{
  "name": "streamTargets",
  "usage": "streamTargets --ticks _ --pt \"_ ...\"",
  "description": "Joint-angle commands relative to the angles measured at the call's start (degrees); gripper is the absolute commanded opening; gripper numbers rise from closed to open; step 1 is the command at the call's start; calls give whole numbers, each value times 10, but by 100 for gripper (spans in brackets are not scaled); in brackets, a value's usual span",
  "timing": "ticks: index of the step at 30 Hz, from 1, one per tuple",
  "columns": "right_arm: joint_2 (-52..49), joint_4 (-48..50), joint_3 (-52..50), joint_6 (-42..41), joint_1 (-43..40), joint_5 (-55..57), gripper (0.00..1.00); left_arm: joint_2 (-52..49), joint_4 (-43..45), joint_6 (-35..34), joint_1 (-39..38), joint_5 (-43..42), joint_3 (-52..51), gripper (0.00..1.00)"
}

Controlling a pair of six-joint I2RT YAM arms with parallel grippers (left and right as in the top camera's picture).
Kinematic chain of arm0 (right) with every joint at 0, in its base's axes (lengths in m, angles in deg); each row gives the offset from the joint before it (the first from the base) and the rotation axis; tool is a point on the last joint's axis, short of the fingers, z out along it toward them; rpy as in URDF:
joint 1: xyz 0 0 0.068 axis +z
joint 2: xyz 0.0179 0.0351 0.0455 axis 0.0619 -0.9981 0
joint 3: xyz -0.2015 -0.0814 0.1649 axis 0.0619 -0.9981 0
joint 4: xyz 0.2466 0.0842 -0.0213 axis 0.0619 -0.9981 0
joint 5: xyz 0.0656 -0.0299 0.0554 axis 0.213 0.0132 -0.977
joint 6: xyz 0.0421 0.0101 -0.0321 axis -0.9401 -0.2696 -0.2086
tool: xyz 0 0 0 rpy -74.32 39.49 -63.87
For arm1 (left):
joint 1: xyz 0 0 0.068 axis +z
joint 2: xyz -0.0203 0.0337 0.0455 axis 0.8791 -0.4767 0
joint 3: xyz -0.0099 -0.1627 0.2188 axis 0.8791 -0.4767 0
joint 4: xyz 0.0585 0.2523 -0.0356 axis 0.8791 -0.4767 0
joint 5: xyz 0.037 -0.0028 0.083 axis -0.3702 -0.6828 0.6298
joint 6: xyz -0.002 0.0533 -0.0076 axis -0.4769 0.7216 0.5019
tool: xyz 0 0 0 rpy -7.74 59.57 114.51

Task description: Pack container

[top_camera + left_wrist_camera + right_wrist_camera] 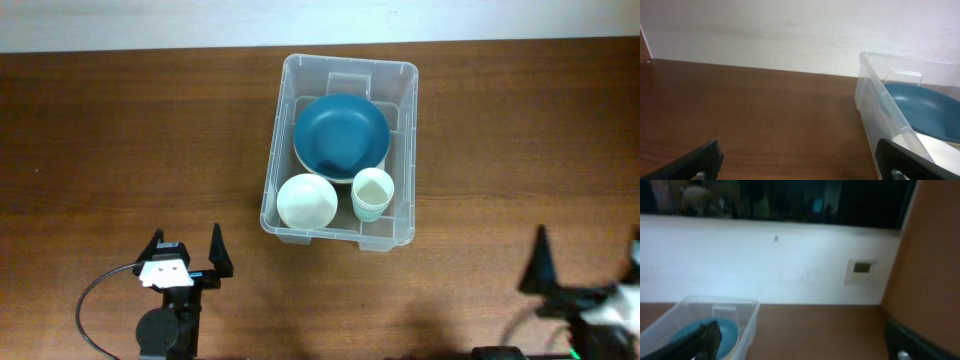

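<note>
The clear plastic container point(342, 72) stands at the back middle of the table. Inside it lie a dark blue plate point(340, 132), a white bowl point(307, 200) and a pale stack of cups point(372, 192). My left gripper point(185, 257) is open and empty near the front edge, left of the container. My right gripper point(590, 262) is open and empty at the front right. In the left wrist view the container point(875, 95) with the blue plate point(922, 107) is at the right. In the right wrist view the container point(747, 320) is at the lower left.
The brown wooden table point(120, 140) spreads to both sides of the container. A white wall point(790, 30) runs behind the table's far edge. A black cable point(90, 300) loops by the left arm's base.
</note>
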Motion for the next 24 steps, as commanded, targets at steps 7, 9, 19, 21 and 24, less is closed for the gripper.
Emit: streamTargets --ticks 7,9,19,21,24 --pt "19 448 -397 -3 5 -20 99 3 0 9 3 -6 -3 100" --pt "30 468 -427 -3 5 -26 99 3 0 9 3 -6 -3 100" --pt "120 421 -474 -3 5 -40 99 3 0 9 3 -6 -3 100" --pt "131 421 -485 -3 5 -43 99 3 0 9 3 -6 -3 100" --pt "145 422 -507 -3 5 -64 99 3 0 9 3 -6 -3 100"
